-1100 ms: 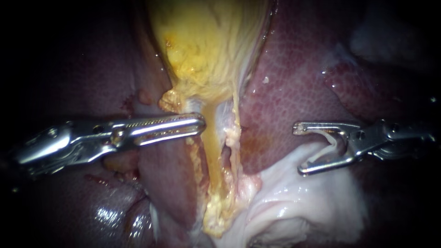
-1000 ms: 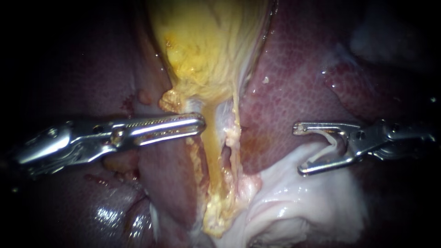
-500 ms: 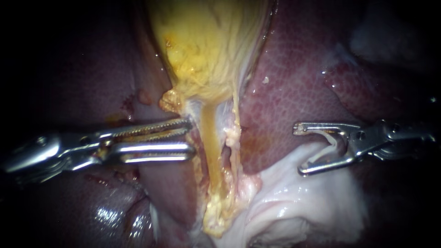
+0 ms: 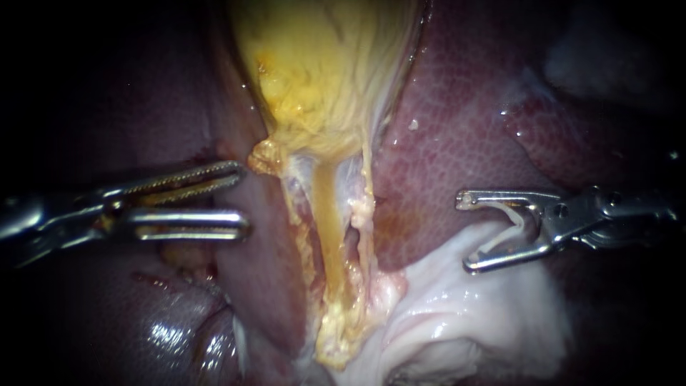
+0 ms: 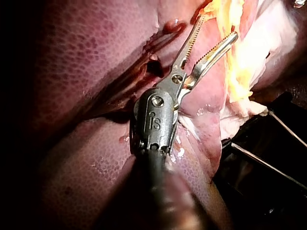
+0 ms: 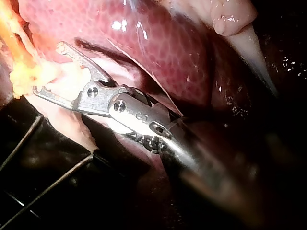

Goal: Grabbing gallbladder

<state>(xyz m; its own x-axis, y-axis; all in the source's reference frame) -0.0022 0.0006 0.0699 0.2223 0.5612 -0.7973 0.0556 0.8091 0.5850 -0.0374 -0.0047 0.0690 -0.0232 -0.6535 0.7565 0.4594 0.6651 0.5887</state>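
1. Gallbladder: a yellow, streaked sac at the top centre of the endoscope view. It narrows downward into a yellow strand that runs between lobes of the liver.
2. Left instrument: enters from the left. Its end effector is parted, with a clear gap between the toothed upper and lower jaws, and it grips nothing. The tips lie over liver, just to the left of the gallbladder's lower end and apart from it.
3. Right instrument: enters from the right. Its end effector is spread wide and grips nothing. The upper jaw lies over liver, and the lower jaw lies against the pale tissue at the lower right.
4. Relation: the strand lies between the two end effectors, and neither touches it.
5. Left wrist view: both left jaws point toward the yellow tissue ahead, with liver beneath them.
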